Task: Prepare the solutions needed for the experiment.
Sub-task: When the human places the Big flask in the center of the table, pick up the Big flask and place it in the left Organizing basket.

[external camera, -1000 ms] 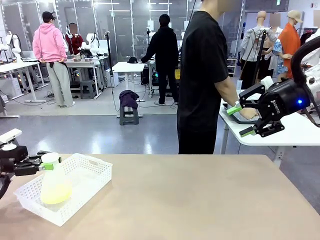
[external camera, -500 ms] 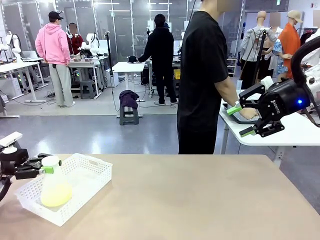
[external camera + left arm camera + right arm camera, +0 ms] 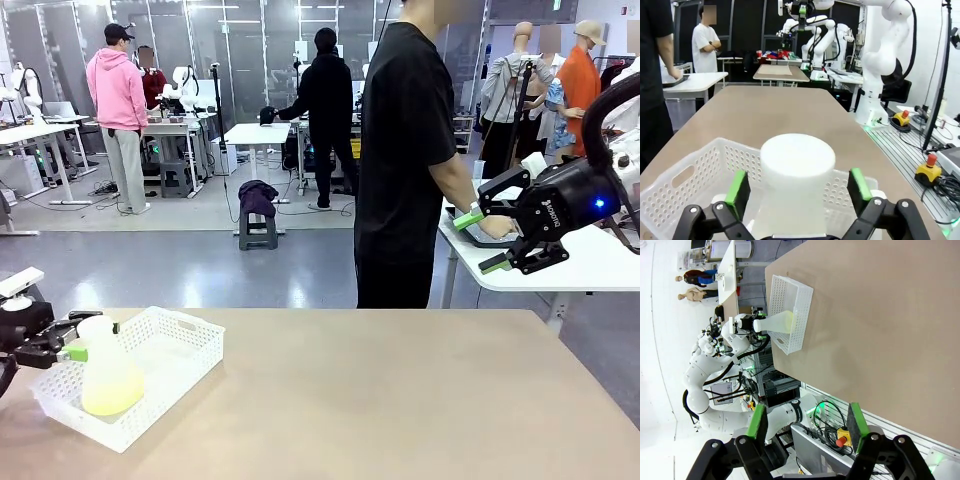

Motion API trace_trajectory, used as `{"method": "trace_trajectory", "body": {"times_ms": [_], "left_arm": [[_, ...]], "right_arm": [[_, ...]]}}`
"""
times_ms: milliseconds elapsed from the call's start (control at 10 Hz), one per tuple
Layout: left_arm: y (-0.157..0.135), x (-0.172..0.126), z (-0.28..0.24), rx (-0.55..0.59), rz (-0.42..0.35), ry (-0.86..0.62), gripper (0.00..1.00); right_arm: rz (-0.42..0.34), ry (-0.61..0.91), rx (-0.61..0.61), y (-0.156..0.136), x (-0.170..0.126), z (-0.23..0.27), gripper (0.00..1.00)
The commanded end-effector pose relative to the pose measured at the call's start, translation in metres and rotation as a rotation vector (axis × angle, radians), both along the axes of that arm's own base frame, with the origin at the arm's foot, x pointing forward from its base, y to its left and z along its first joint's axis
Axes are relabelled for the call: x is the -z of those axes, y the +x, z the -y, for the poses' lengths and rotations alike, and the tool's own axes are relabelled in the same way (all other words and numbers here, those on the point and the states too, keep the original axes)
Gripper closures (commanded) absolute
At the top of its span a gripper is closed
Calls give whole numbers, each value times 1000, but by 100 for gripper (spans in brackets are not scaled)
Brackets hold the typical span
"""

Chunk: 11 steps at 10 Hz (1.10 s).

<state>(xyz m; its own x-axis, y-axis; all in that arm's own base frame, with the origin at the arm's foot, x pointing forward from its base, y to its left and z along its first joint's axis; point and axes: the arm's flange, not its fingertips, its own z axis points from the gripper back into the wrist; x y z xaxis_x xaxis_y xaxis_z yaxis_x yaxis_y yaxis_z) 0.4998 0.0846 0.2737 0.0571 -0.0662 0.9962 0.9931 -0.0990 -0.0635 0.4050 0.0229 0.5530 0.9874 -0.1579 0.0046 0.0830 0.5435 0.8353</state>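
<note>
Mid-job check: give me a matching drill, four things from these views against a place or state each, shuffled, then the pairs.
1. left gripper
2. right gripper
3. conical flask
4. white basket

A. stands in the basket, pale yellow liquid at its bottom
B. raised above the table's right side, open
C. sits on the table's left corner
D. open on both sides of the flask's neck

Pairs: 1-D, 2-B, 3-A, 4-C

Pale yellow solutions (image 3: 110,398) pooling in a shallow layer, sitting inside an upright frosted flask (image 3: 108,368), standing in a white perforated basket (image 3: 180,352)
</note>
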Motion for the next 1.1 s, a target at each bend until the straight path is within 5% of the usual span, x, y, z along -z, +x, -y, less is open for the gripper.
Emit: {"method": "trace_trajectory", "body": {"times_ms": [0,1000], "left_arm": [[-2,-6,-3,26,15,42,0],[-1,-2,-2,15,1,17,0]], "right_arm": [[9,7,7,2,-1,-2,19],[9,7,7,2,-1,-2,19]]}}
